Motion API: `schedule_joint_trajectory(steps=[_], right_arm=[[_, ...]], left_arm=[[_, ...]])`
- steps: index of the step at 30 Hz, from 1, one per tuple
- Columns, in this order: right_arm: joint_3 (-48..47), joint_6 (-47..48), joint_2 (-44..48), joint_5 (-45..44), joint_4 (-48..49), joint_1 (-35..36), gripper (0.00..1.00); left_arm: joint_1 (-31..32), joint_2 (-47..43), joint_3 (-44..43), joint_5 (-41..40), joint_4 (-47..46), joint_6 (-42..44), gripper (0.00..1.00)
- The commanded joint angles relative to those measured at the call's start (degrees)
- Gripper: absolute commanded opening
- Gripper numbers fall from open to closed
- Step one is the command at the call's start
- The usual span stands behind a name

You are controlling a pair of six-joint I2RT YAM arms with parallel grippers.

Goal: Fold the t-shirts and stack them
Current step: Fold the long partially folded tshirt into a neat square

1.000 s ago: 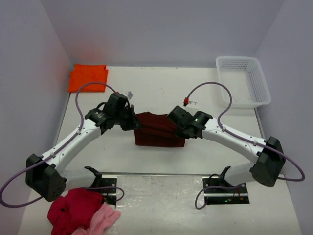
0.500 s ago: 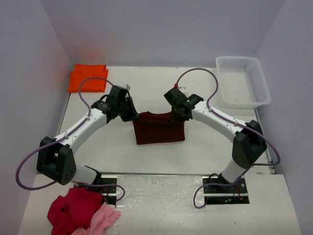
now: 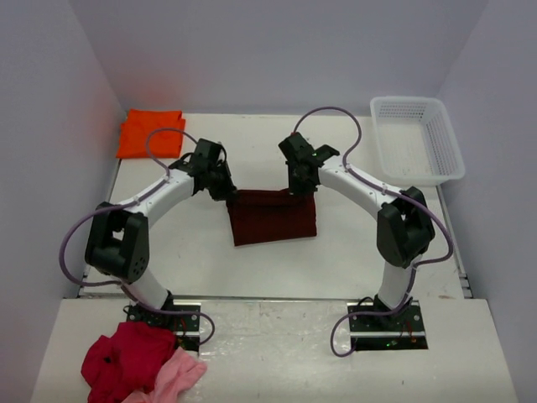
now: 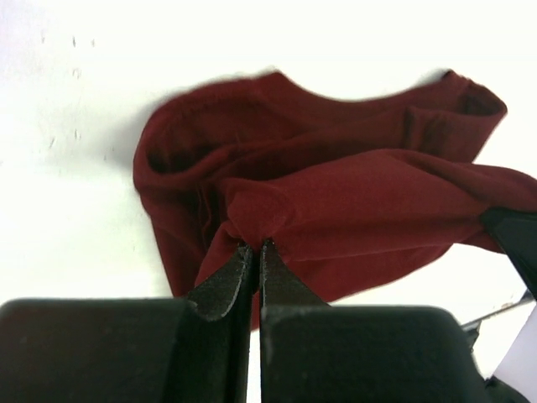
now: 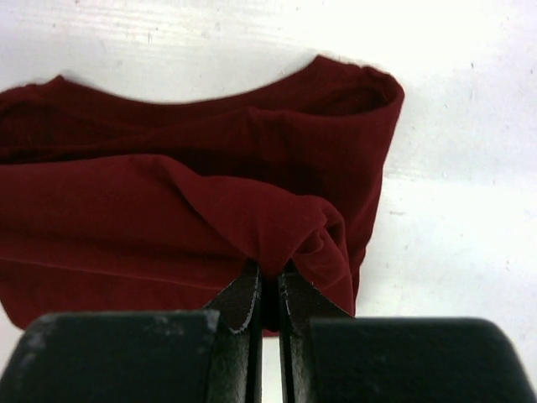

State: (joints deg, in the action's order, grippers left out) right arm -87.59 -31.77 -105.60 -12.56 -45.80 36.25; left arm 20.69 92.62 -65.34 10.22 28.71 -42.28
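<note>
White tabletop (image 3: 352,260), seen from above: the maroon t-shirt (image 3: 273,220) lies part-folded at its centre, with both arms reaching over it. The left gripper (image 3: 225,190) is clamped on the cloth at the shirt's 10 o'clock corner, and the right gripper (image 3: 300,190) is clamped on it at the 2 o'clock corner. Each wrist view shows the jaws pressed together on only a small pucker of fabric, the top layer lifted and the lower layers resting on the table.

The orange t-shirt (image 3: 151,133) sits folded at the table's 10 o'clock, well apart from the maroon one. A white basket (image 3: 417,138) stands at 2 o'clock. A crimson garment (image 3: 122,359) and a pink garment (image 3: 178,376) are heaped at 7 o'clock, off the work area.

The likely trouble lies in those thin pinches. A quick pull could slip the cloth free of one jaw and let that side drop. If one arm travels ahead of the other, the fold would probably land skewed. The span between the two grips looks fairly taut. Lower layers caught in the pinch could drag along and undo the folds beneath.
</note>
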Motion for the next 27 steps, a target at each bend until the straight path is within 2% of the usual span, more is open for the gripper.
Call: schedule_joint_trajectory(steps=[1,3,5,6,7,9,10,11,13,16,17,19,21,22,23,24,25,26,27], right_arm=[[-3.90,2.85,-3.45,2.18,0.10,-1.09,0.03],[-4.87,3.73,-4.87,2.80,0.62,-1.97,0.19],[-6.18,4.69,-6.89,3.77,1.24,-2.85,0.30],[-6.80,5.31,-7.51,4.12,1.59,-3.20,0.45],[-7.59,5.75,-8.30,3.42,1.77,-3.72,0.50],[-10.75,7.33,-9.88,2.89,1.86,-4.52,0.60],[-11.63,8.03,-9.97,2.54,2.64,-4.61,0.62],[-13.73,9.34,-9.89,0.97,2.82,-4.70,0.67],[-16.28,10.84,-9.89,0.69,2.30,-5.13,0.70],[-21.99,11.73,-9.36,-1.33,-2.33,-5.40,0.71],[-24.01,11.21,-9.01,-2.03,-3.58,-5.31,0.71],[-22.11,10.15,-6.30,-1.69,-5.43,-5.14,0.71],[-17.46,9.80,-1.48,-0.81,-3.43,-4.17,0.70],[-12.22,9.10,0.20,-0.37,-2.46,-3.82,0.68],[-9.90,8.66,1.70,0.59,-1.67,-3.56,0.60],[-7.36,8.13,2.93,3.39,-0.79,-3.29,0.52],[-2.81,6.47,5.03,4.02,0.79,-3.12,0.32],[-0.59,5.85,5.92,4.29,1.67,-2.77,0.00],[1.79,5.67,6.80,5.77,4.20,-2.07,0.00]], left_arm=[[-0.56,3.78,-4.70,-0.02,-2.34,1.50,0.00],[-0.56,4.76,-5.23,-1.07,-2.95,1.33,0.00],[-0.74,5.82,-6.11,-1.60,-3.39,1.06,0.00],[-1.00,6.25,-6.46,-2.04,-3.40,1.06,0.00],[-1.09,6.95,-7.34,-2.48,-3.40,1.06,0.00],[-1.09,6.70,-8.22,-5.28,-3.31,1.32,0.17],[-1.09,6.09,-8.14,-6.17,-3.74,1.33,0.24],[-1.00,5.21,-7.87,-7.13,-4.88,1.41,0.39],[-0.39,2.14,-7.87,-10.73,-5.16,1.76,0.56],[1.98,-2.52,-8.13,-18.64,-4.55,3.43,0.68],[2.51,-3.49,-8.22,-20.13,-3.23,4.30,0.69],[3.83,-5.51,-8.66,-21.64,-1.12,4.84,0.69],[5.24,-6.92,-8.14,-19.11,-0.59,5.63,0.66],[5.85,-7.10,-7.79,-17.62,-0.58,5.81,0.57],[6.55,-7.10,-7.52,-16.21,-0.67,5.98,0.48],[8.47,-6.41,-7.35,-14.11,-0.67,6.07,0.34],[9.01,-5.70,-7.17,-12.52,-0.85,5.98,0.02],[9.19,-4.91,-6.82,-10.24,-1.46,5.20,0.00],[9.37,-2.82,-6.12,-3.61,-2.25,4.93,0.00]])
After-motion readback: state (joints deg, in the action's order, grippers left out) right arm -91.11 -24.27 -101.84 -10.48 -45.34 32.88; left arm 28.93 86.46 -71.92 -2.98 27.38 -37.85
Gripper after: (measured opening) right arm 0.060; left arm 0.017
